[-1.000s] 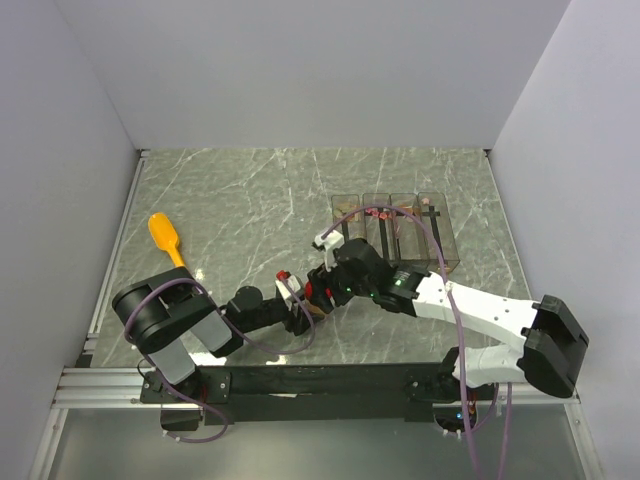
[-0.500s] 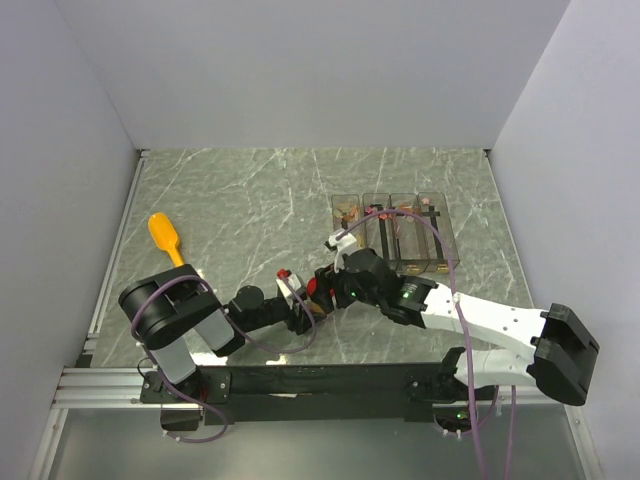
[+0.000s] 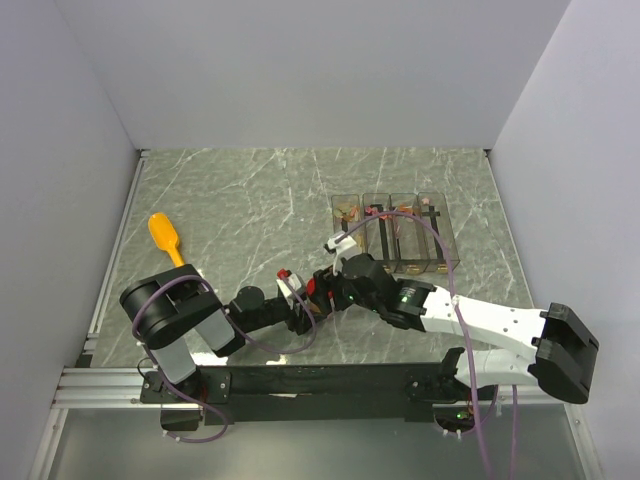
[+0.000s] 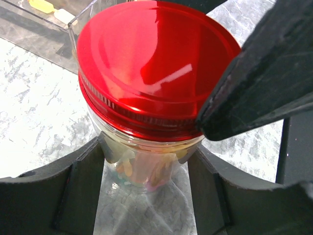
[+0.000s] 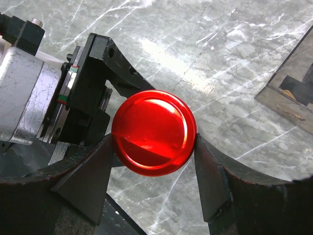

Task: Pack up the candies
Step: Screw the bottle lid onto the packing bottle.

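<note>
Marble table (image 3: 250, 200), jar (image 4: 172, 148) of candies (image 4: 142, 169), lid (image 4: 146, 63)

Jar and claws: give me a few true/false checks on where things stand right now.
1. The red lid is on the jar. True.
2. The jar is empty. False: candies show through the glass.
3. The left claw grips the jar's body below the lid. True.
4. The right claw hangs clear of the lid. False: its fingers press the lid's rim from both sides.
5. A claw holds the yellow scoop. False: it lies on the table, far left, apart from both claws.
</note>
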You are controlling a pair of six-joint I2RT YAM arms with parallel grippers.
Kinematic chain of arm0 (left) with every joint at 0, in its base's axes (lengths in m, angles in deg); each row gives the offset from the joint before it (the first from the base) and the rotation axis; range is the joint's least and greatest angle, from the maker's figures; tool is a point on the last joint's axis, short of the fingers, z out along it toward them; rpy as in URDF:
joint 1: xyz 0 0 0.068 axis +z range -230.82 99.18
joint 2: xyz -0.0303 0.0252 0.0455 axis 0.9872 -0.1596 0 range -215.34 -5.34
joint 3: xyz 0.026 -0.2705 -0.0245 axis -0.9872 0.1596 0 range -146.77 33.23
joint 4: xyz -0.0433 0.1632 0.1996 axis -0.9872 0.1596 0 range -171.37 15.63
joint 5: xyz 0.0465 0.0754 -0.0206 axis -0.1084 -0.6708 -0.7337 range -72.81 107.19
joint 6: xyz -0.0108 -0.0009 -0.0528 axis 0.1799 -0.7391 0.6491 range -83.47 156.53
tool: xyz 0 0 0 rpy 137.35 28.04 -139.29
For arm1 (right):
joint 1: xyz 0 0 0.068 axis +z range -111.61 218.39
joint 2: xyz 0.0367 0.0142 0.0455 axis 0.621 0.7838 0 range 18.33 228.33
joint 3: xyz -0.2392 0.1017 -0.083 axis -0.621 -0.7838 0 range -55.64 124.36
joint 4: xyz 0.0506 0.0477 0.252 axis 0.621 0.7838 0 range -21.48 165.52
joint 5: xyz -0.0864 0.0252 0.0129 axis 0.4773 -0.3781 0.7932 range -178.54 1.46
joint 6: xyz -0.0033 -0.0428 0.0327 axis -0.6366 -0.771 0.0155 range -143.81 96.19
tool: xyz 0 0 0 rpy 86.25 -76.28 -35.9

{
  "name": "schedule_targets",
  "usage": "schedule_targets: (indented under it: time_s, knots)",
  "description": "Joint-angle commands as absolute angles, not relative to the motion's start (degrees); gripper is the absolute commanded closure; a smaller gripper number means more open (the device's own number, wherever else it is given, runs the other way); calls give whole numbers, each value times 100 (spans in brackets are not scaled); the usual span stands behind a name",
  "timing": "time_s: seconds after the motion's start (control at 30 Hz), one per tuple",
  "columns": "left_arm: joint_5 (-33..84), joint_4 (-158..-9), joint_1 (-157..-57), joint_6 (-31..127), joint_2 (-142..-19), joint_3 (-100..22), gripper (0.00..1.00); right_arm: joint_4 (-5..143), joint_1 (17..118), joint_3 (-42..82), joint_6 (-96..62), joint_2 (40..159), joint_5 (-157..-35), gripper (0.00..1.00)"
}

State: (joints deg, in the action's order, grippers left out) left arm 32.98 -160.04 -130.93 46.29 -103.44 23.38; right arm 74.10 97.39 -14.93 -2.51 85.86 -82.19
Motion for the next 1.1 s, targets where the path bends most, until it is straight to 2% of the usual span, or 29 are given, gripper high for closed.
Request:
schedule_targets:
  time_s: [0.0,0.1,0.2,0.3,0.4,0.57,0.73,1.07]
  knots:
    - [2888,-18815,-13039,4778,-10448,2347,61,7423,9894,-1591,-96,8496,-8186,38]
    - [2923,-18815,-13039,4743,-10465,2356,60,7510,9903,-1591,-26,8408,-8169,24]
    - [2958,-18815,-13030,4699,-10491,2356,60,7712,9903,-1538,-34,8241,-8090,17]
    - [2984,-18806,-13039,4672,-10518,2356,60,7993,9894,-1433,-113,8109,-8107,10]
    - [3037,-18815,-13030,4655,-10571,2347,60,8292,9833,-1214,-236,8047,-8177,9]
    - [3090,-18806,-13030,4619,-10623,2347,60,8495,9236,-871,-429,7959,-8836,14]
    - [3090,-18807,-13030,4602,-10685,2338,60,8531,8700,-616,-570,8178,-9293,27]
    - [3134,-18815,-13039,4584,-10790,2294,60,8074,8646,-1168,-395,8601,-9750,35]
